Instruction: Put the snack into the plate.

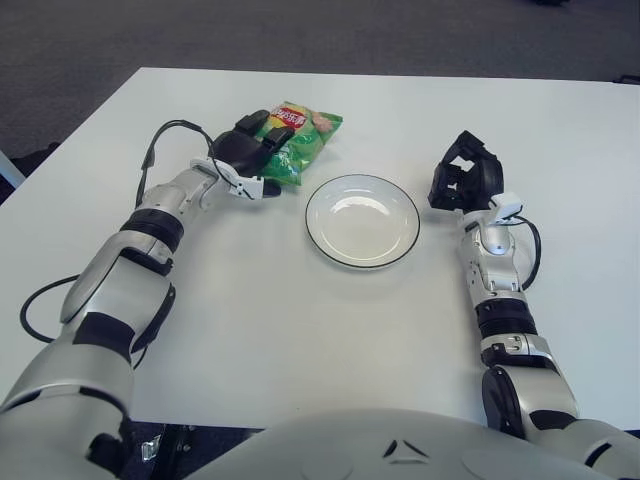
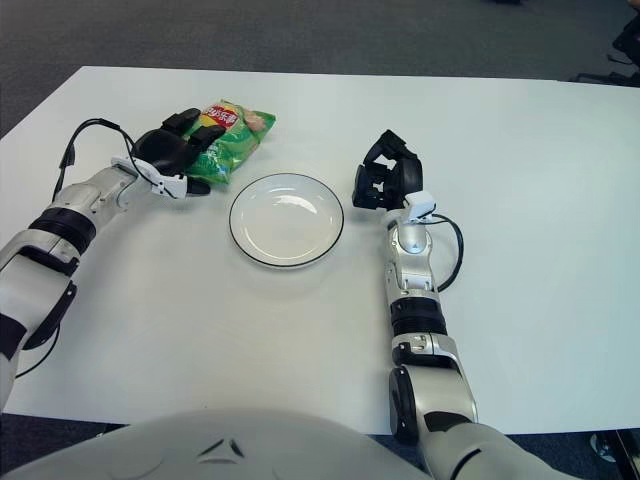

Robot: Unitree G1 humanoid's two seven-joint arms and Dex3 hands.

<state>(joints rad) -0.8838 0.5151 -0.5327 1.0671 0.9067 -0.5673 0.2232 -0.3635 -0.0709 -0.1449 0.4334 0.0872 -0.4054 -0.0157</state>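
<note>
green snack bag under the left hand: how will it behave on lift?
The snack bag looks puffy and glossy, so probably light, crinkly and a bit slippery under the left hand. Its soft film likely sags or folds rather than staying stiff. It lies flat beside the plate, so rolling seems unlikely.
</note>
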